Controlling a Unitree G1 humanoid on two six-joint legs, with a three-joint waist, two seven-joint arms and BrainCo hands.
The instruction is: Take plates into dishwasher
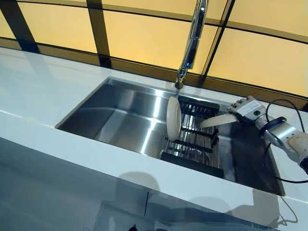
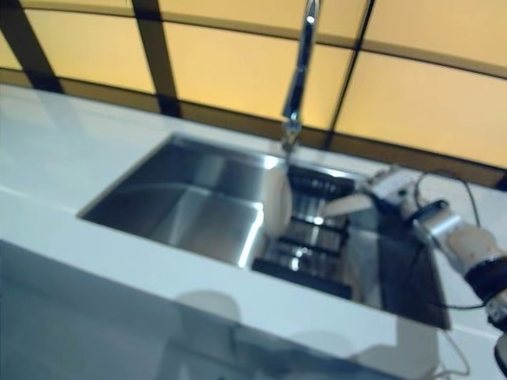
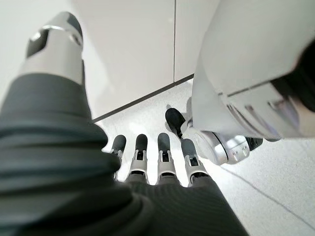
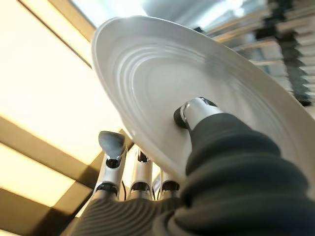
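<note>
One plate (image 1: 173, 118) stands on edge in the sink (image 1: 120, 115), at the near-left end of the rack (image 1: 195, 139), a round white disc, glossy, with faint concentric rings pressed into its face. My right hand (image 1: 226, 118) holds a second plate at the right of the rack. In my right wrist view this second plate (image 4: 206, 93) fills most of the frame: my thumb (image 4: 197, 112) presses its dark tip flat on the ringed face, and my fingers (image 4: 112, 147) go behind the rim on the other side, so I have the plate pinched between thumb and fingers.

The rack is a grid of thin metal rods with black crossbars, lying over the right part of the sink. The sink itself is a brushed steel rectangle with square walls and a flat floor, set into a smooth white counter (image 1: 43, 96). Behind the sink a polished chrome tap (image 1: 191, 43) rises tall and curved, its spout hanging above the back edge of the rack. Beyond it are amber panels (image 1: 144, 38) divided by dark bars.

My left hand (image 3: 147, 157) shows only in its own wrist view, well away from the sink, fingers straight and relaxed, holding nothing, above a pale speckled floor (image 3: 275, 167) in front of flat white cabinet doors (image 3: 138, 54).
</note>
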